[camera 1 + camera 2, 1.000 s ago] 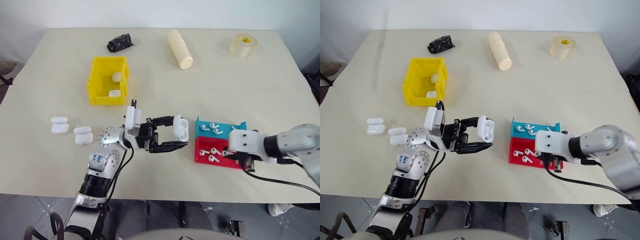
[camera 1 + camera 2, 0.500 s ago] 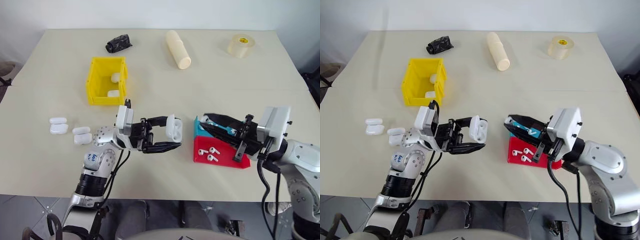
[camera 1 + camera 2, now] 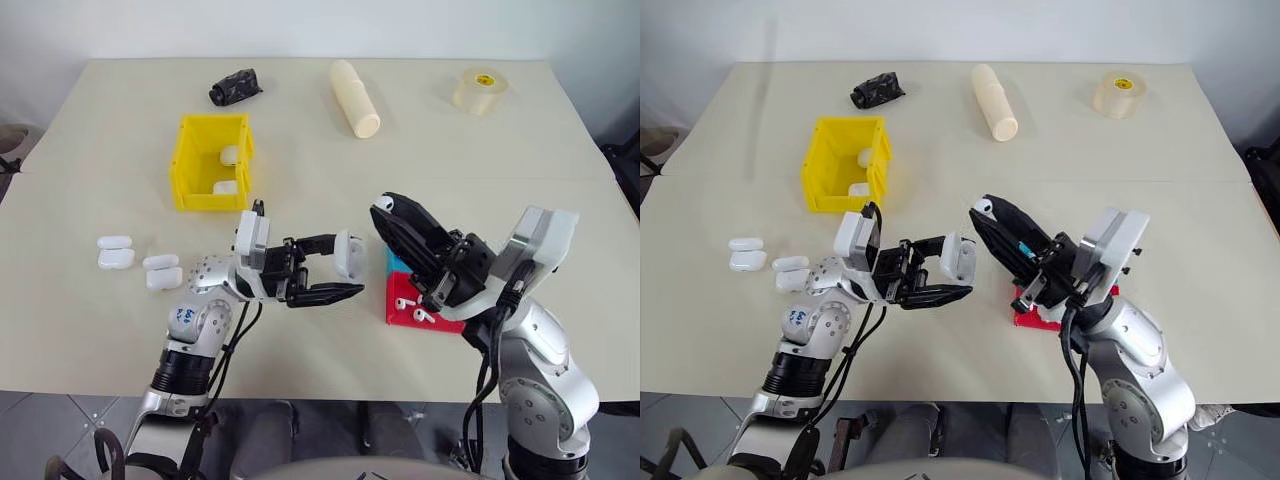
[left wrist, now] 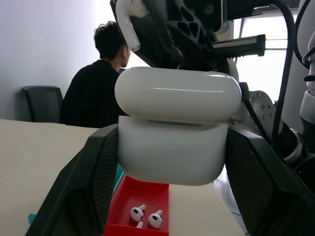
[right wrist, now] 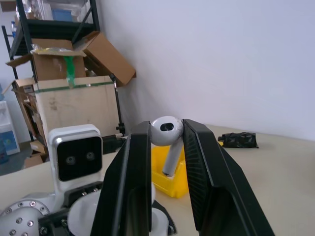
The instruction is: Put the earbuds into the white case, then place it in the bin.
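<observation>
My left gripper (image 3: 343,268) is shut on the white case (image 3: 351,256), holding it above the table with its lid flipped up. In the left wrist view the white case (image 4: 172,130) sits between my two black fingers. My right gripper (image 3: 384,206) is raised just right of the case, shut on one white earbud (image 3: 383,203). In the right wrist view that earbud (image 5: 166,131) is pinched head-up at the fingertips. More earbuds (image 3: 405,302) lie in the red tray (image 3: 398,318). The yellow bin (image 3: 210,198) stands at the far left with white cases inside.
Two spare white cases (image 3: 117,258) lie left of my left arm. A blue tray (image 3: 391,262) is mostly hidden behind my right gripper. At the table's far side are a black crumpled object (image 3: 236,86), a cream cylinder (image 3: 356,97) and a tape roll (image 3: 478,90). A person (image 4: 106,83) sits beyond the table.
My right arm has swung up and left from over the red tray toward the held case, carrying an earbud. The left gripper and the case have stayed put.
</observation>
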You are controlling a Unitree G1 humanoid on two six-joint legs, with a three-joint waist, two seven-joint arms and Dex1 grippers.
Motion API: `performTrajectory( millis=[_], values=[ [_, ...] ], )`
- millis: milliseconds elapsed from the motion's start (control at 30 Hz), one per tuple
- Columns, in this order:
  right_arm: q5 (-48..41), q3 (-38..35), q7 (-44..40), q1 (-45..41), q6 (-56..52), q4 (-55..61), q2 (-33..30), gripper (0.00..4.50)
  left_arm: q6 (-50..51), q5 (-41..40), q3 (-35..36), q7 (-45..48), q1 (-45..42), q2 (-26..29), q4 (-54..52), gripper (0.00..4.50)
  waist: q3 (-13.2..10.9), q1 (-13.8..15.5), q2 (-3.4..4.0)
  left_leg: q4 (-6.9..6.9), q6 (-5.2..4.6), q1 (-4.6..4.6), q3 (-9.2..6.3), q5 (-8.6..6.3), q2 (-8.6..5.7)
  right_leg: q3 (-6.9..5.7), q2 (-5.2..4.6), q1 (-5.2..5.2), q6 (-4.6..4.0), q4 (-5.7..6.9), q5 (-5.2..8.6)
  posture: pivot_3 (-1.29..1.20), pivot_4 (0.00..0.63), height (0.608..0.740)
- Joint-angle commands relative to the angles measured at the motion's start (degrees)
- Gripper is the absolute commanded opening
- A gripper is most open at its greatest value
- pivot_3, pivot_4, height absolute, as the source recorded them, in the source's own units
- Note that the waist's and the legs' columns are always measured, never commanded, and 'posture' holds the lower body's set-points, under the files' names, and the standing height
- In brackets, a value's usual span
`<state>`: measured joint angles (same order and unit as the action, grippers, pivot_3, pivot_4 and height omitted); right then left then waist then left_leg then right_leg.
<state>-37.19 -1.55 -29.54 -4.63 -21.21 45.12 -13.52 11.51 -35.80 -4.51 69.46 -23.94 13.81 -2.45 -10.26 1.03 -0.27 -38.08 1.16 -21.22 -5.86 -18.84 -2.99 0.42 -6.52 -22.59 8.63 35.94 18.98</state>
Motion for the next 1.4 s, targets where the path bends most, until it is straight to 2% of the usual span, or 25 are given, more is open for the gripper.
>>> performTrajectory(
  millis=[33,500,1400],
  values=[
    [0.32,1.62,-0.09,0.89,3.19,0.02,0.78,0.54,0.65,-1.60,-0.27,-0.55,-0.45,-0.70,-2.97,2.83,0.00,-0.01,0.00,0.00,0.00,0.00,0.00,0.00,-0.02,0.00,0.00,0.00,0.00,0.00,0.00,0.00,0.150,0.740],
    [-0.44,5.02,-0.79,2.68,7.79,-5.89,3.62,0.54,2.88,-2.54,-0.13,-2.46,-1.34,-1.90,-4.93,2.83,0.00,-0.77,0.00,0.02,0.00,0.01,0.00,0.00,-0.07,0.01,0.00,0.00,-0.01,0.00,0.00,0.00,0.150,0.740],
    [2.08,8.23,-5.77,4.92,10.79,-10.42,-0.70,0.54,1.89,-2.24,-0.47,-2.69,-1.74,-2.60,-5.42,2.83,0.00,-1.06,0.00,0.04,0.00,0.01,0.00,0.00,-0.07,0.02,0.00,-0.01,-0.01,-0.01,0.01,0.00,0.150,0.740]
  ],
)
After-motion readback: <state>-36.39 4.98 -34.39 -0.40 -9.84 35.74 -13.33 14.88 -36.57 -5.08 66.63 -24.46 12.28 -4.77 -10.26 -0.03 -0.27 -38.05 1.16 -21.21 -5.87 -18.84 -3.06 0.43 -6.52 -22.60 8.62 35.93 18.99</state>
